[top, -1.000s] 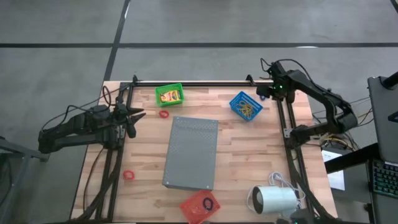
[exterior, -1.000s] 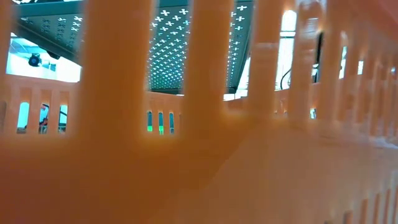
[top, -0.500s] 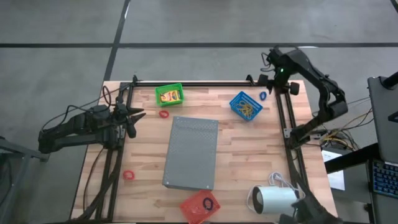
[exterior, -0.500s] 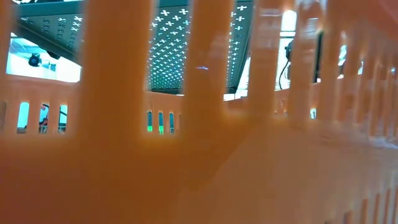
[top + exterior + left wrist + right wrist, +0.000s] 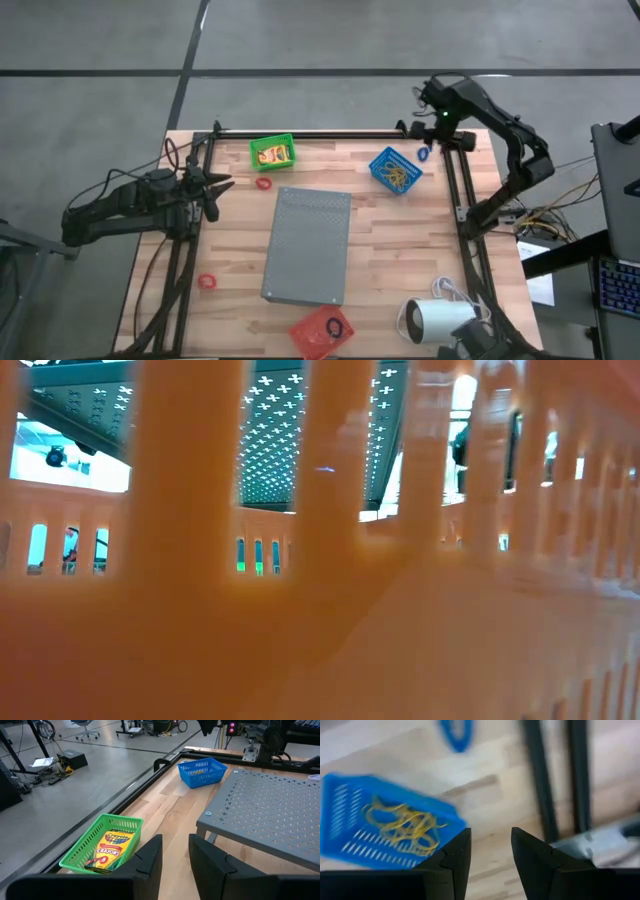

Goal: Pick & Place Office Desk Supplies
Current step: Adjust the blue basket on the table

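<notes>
We see the right gripper (image 5: 425, 108), jaws parted and empty, poised at the table's far right corner just behind a blue rubber ring (image 5: 424, 154) lying beside the blue basket (image 5: 395, 169) of rubber bands (image 5: 402, 826), far nearer than the idle, part-open left gripper (image 5: 218, 189).
</notes>
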You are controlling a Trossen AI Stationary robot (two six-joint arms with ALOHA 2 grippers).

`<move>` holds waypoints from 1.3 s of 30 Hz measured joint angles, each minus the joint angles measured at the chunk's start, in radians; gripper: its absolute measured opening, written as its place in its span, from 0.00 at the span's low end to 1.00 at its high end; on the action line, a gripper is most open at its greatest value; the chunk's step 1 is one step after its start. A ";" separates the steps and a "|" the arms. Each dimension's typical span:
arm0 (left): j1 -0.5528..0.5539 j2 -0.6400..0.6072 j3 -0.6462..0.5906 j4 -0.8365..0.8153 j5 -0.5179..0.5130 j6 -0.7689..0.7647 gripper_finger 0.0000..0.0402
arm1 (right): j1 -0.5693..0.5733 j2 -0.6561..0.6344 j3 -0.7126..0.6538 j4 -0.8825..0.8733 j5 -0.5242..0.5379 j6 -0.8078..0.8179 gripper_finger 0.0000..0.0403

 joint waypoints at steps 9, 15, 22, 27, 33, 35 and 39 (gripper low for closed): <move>0.000 0.000 0.000 0.000 0.000 0.000 0.24 | 0.144 -0.014 0.104 0.148 0.032 -0.438 0.34; 0.000 0.000 0.000 0.000 0.000 0.000 0.24 | 0.169 -0.015 0.186 0.149 0.173 -0.656 0.33; 0.000 0.000 0.000 0.000 0.000 0.000 0.24 | 0.080 -0.015 0.188 0.154 0.232 -0.799 0.31; 0.000 0.000 0.000 0.000 0.000 0.000 0.24 | 0.007 0.003 0.180 0.159 0.229 -0.815 0.32; 0.000 0.000 0.000 0.000 0.000 0.000 0.24 | -0.064 0.049 0.175 0.162 0.204 -0.830 0.33; 0.000 0.000 0.000 0.000 0.000 0.000 0.24 | -0.076 0.075 0.175 0.179 0.198 -0.866 0.32; 0.000 0.000 0.000 0.000 0.000 0.000 0.24 | -0.077 0.134 0.175 0.231 0.191 -0.972 0.31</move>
